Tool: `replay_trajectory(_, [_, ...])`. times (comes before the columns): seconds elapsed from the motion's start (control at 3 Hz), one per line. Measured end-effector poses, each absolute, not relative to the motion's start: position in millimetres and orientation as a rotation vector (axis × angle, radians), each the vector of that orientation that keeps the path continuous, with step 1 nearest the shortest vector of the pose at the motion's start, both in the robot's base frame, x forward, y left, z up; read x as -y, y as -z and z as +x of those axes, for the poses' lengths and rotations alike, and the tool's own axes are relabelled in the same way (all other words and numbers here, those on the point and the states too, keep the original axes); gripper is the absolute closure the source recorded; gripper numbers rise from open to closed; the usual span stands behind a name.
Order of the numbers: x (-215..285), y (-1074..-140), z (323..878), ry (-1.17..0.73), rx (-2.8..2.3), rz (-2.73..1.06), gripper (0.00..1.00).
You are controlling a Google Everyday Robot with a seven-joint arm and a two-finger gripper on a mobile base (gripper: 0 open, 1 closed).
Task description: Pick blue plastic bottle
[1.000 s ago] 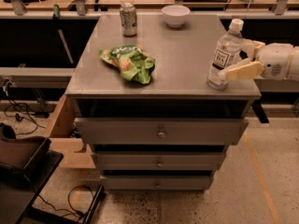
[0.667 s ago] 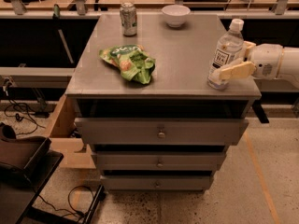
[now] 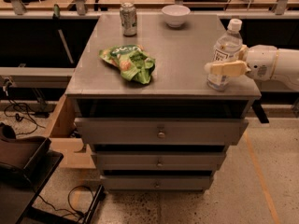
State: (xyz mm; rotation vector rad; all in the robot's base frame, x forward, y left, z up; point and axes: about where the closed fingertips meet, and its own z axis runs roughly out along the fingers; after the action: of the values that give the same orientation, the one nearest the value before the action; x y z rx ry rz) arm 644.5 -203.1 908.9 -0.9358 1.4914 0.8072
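The blue plastic bottle (image 3: 228,45) stands upright near the right front corner of the grey cabinet top (image 3: 187,55). It is clear with a white cap and a white label. My gripper (image 3: 220,63) reaches in from the right at the bottle's lower half. Its cream near finger (image 3: 228,69) lies across the front of the bottle, and the far finger is mostly hidden behind it. The jaws stand on either side of the bottle, still apart. The bottle rests on the top.
A green snack bag (image 3: 130,61) lies at the left middle of the top. A metal can (image 3: 128,18) and a white bowl (image 3: 175,15) stand at the back edge. Drawers sit below, and a dark chair (image 3: 21,155) and cables are on the floor at left.
My gripper has slid left, so its near finger now reaches further across the bottle. The bottle has not moved.
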Motion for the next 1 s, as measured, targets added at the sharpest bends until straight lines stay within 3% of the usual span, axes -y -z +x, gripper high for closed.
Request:
replay_trajectory(0.67, [196.7, -908.8, 645.5, -0.816, -1.487, -0.943, 0.87])
replay_trajectory(1.0, [193.7, -908.8, 646.0, -0.820, -1.485, -0.946, 1.00])
